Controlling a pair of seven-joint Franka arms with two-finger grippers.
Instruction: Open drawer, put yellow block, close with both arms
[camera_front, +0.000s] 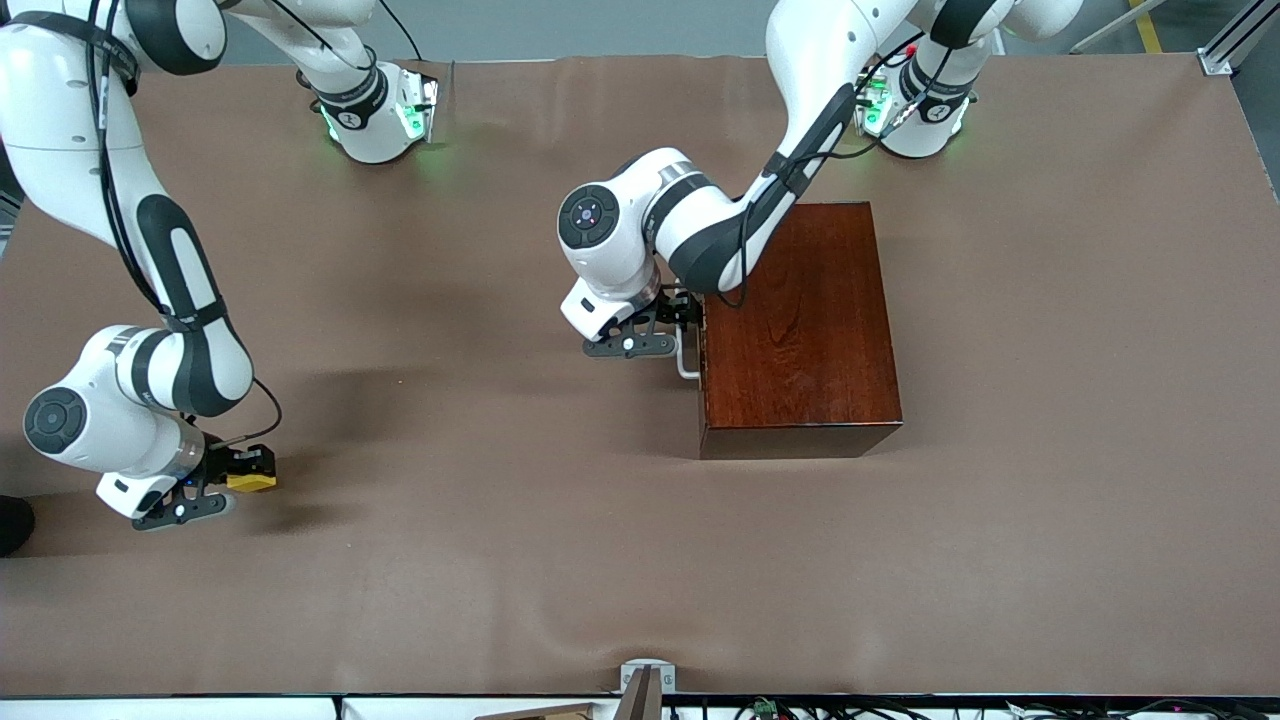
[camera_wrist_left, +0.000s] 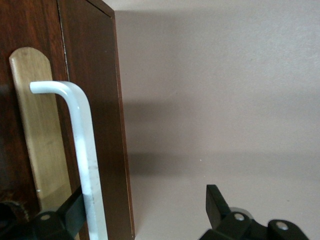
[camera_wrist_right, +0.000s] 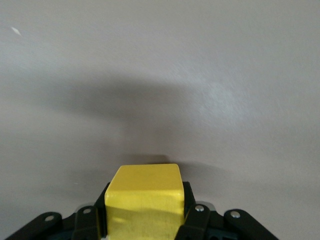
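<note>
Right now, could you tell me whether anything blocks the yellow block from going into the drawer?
Yes: the drawer is shut inside its box. The left gripper is open around the handle; the right gripper holds the yellow block.

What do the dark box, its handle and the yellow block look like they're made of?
The box looks like wood with a glossy reddish-brown varnish: grain shows through the shine. The handle is a white bent bar, plastic or painted metal; I cannot tell which. The yellow block has plain matte faces, likely painted wood or plastic.
</note>
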